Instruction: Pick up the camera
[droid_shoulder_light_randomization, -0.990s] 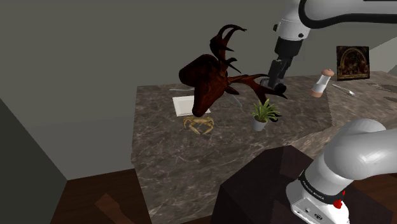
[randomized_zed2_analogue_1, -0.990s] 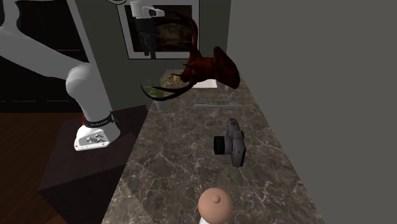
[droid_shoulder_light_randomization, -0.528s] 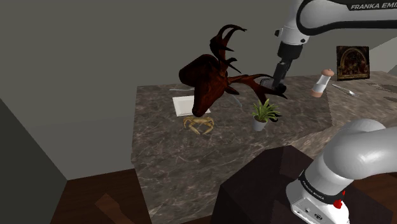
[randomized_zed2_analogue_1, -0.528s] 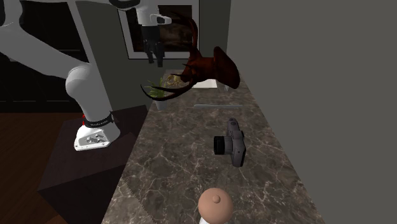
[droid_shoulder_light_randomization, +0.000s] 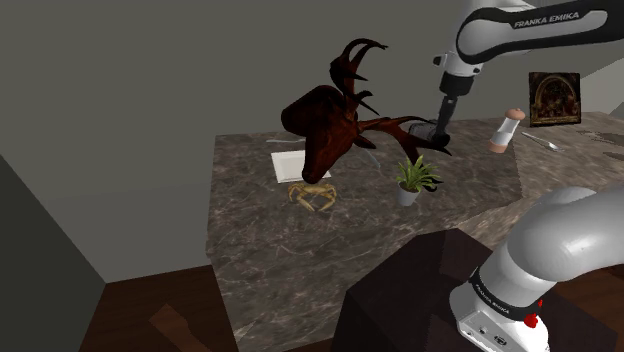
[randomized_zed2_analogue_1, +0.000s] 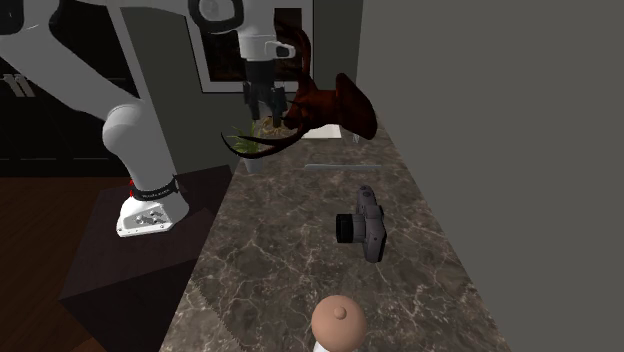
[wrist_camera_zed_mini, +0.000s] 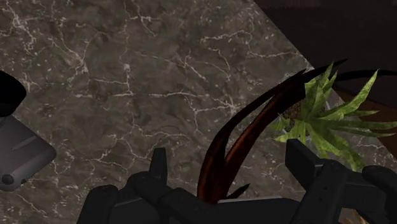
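— Where's the camera (randomized_zed2_analogue_1: 365, 228)?
— Boxy and grey, lying on the veined marble desk (randomized_zed2_analogue_1: 290, 260), well apart from the deer head (randomized_zed2_analogue_1: 335, 105).
— And the hand (randomized_zed2_analogue_1: 262, 108)?
— Spread wide, empty, over the deer head's curved, glossy antler (wrist_camera_zed_mini: 245, 137).

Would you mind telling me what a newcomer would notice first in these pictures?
A dark red antlered deer head dominates the marbled counter, near the wall. The open black gripper hangs over one antler, near a small green plant. The grey camera lies apart, farther along the counter toward the second exterior view's foreground.
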